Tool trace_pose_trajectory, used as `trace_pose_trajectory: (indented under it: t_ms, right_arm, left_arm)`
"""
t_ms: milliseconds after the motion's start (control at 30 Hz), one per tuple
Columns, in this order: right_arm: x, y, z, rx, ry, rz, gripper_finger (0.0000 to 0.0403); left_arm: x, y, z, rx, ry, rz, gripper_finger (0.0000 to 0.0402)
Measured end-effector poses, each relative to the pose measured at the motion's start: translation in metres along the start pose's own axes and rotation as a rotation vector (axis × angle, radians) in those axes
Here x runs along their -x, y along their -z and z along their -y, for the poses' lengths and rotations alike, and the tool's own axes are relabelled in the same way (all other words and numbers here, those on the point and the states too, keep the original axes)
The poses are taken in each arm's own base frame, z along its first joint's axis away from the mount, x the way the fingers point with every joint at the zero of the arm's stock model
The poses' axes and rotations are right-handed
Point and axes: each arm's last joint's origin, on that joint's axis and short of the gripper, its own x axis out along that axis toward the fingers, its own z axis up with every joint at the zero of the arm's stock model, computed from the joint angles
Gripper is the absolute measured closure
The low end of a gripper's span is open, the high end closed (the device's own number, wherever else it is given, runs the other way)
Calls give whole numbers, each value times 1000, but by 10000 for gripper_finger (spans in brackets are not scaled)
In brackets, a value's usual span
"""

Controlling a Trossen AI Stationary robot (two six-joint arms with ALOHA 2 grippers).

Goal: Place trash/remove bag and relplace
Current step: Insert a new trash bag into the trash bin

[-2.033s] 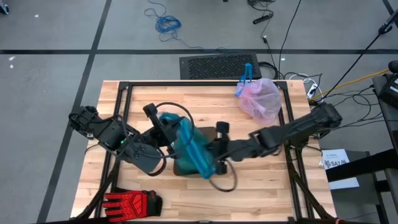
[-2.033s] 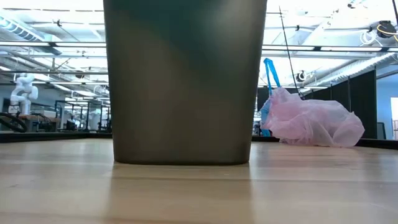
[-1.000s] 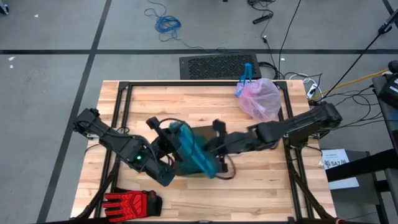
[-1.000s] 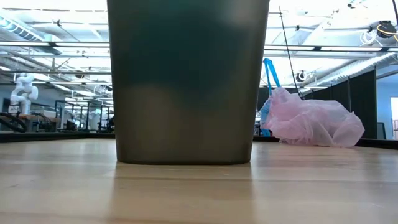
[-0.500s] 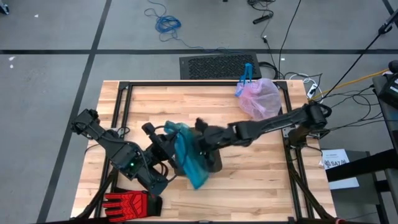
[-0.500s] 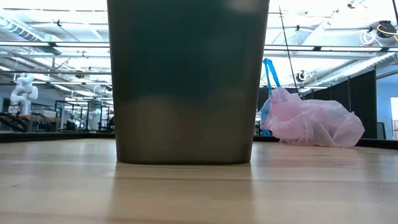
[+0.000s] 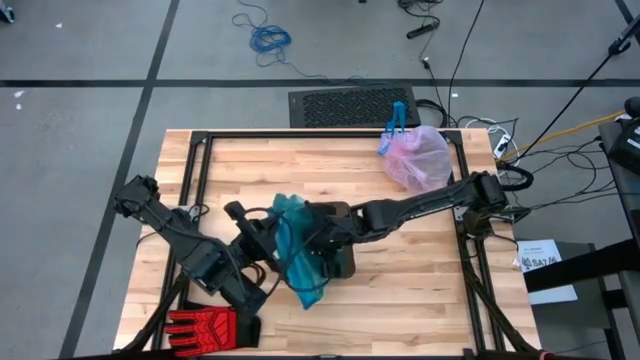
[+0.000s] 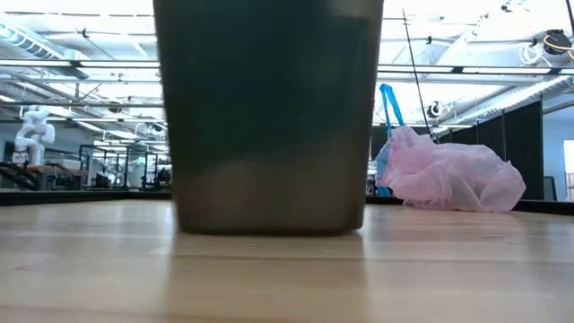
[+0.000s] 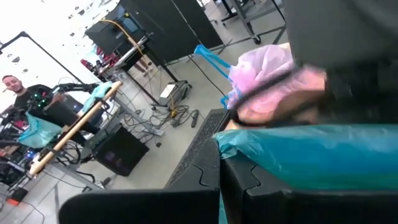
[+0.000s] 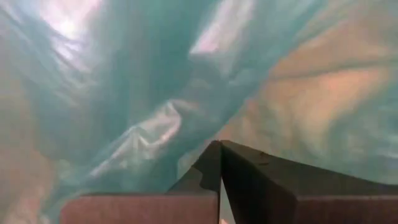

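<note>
Butcher-block table (image 7: pixel 420 290) with a black frame stands on grey floor; cables run across the floor at 12 o'clock and 3 o'clock of the table in the high view.

Teal-green bag (image 7: pixel 300 252) is at table centre, draped over the dark bin (image 7: pixel 338 262). Left gripper (image 7: pixel 262 238) meets the bag from 9 o'clock; right gripper (image 7: pixel 318 232) meets it from 3 o'clock. Each gripper's fingers are pressed together, with bag film bunched at the tips. In the left wrist view, the closed fingers (image 9: pixel 230 180) sit directly against a fold of teal film (image 9: pixel 311 149). In the right wrist view, the closed fingers (image 10: pixel 249 180) point into teal film (image 10: pixel 124 93) that fills the whole view. Whether film is actually pinched between either pair of fingers cannot be determined.

Bin contents are not visible: the bag covers the opening in the high view, and the low view shows only the bin's dark outer wall (image 8: pixel 269 117), standing upright on the table.

Pink bag (image 7: pixel 418 160) lies at the table's 1 o'clock corner, well apart from the bin, bulging and gathered shut at a blue tie (image 7: pixel 395 122). Low view shows it resting on the table (image 8: pixel 448 175), at 3 o'clock of the bin. Its contents cannot be resolved.

Red-and-black glove (image 7: pixel 208 326) lies at the table's 7 o'clock corner.

A person (image 9: pixel 18 93) is visible in the room beyond the table in the left wrist view.
</note>
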Motion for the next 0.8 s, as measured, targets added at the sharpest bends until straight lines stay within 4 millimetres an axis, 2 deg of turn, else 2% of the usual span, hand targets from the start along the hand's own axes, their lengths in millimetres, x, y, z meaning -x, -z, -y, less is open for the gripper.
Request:
trace_pose_trajectory:
  t_ms: [133,233,433,500,667,800]
  right_arm:
    - [42,-20,-7,51,104,91,403]
    - [68,-27,-7,74,166,121,403]
    - [90,-31,-2,80,242,164,403]
    - [86,-30,1,77,260,156,403]
    - [55,-22,14,63,283,44,403]
    - [37,-19,24,39,203,-3,402]
  left_arm:
    - [10,5,-7,9,15,3,402]
    - [17,5,-13,21,35,15,402]
    - [23,6,-14,23,65,13,402]
    - [23,6,-14,23,65,13,401]
    - [21,6,-15,17,60,9,402]
    - [19,5,-15,11,55,5,401]
